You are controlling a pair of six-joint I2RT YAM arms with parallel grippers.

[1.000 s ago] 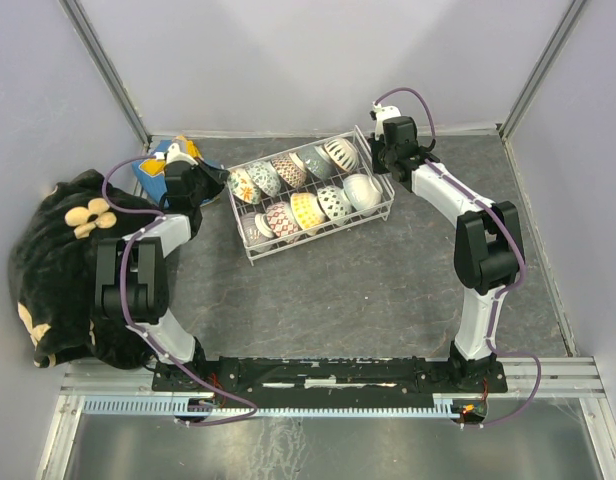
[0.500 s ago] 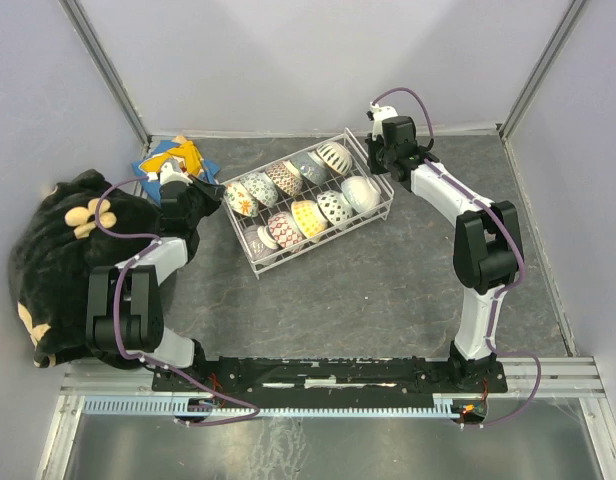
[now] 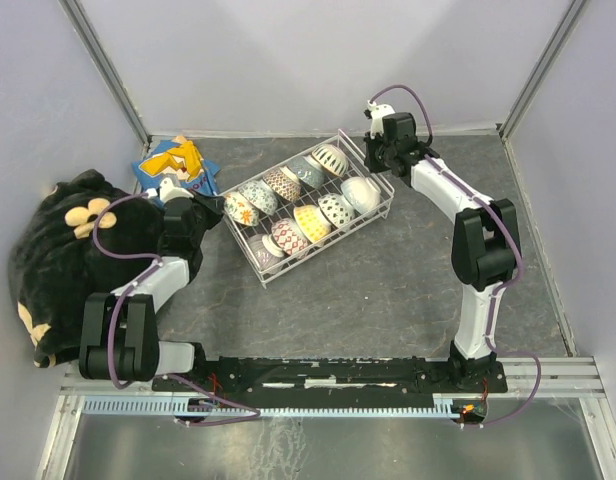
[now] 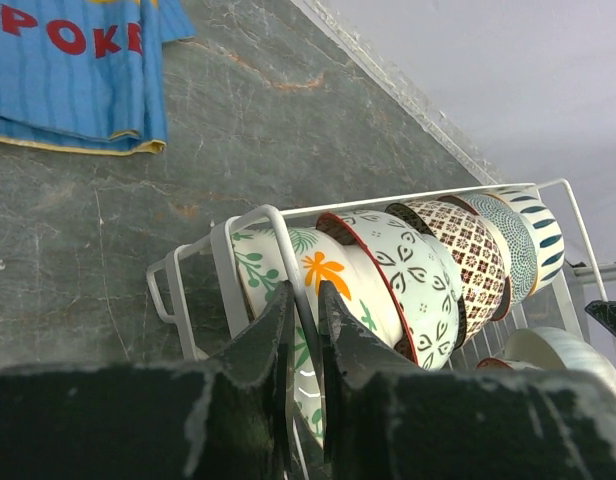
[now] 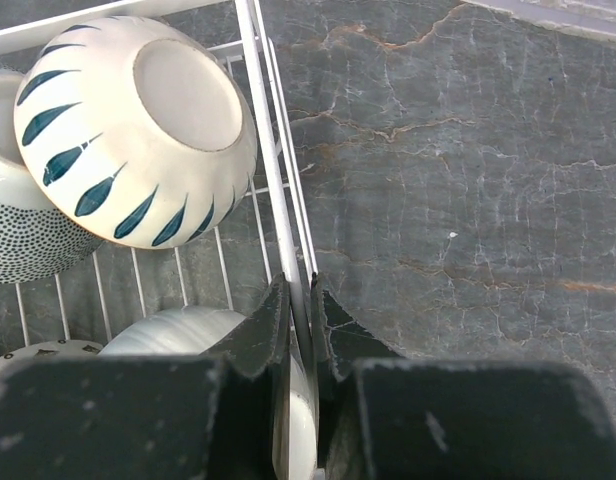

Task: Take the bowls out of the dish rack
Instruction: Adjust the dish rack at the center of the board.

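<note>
No bowl is out yet: all the bowls (image 3: 298, 200), seemingly ten, stand on edge inside the dish rack (image 3: 329, 247), whose left-end rim wire the left gripper (image 4: 306, 300) pinches while the right gripper (image 5: 300, 290) clamps the opposite end's rim.

My left pincer (image 4: 304, 300) and right pincer (image 5: 299, 292) are matt black plastic, scuffed pale. The dish rack (image 3: 328, 246) is smooth white-coated wire; the bowls (image 4: 408, 280) glossy glazed ceramic. The desk (image 5: 468, 200) looks matt, veined grey stone. The cloth (image 4: 78, 80) is ribbed blue fabric.

lab test cell: white walls (image 3: 318, 60), aluminium frame (image 3: 558, 378)
</note>
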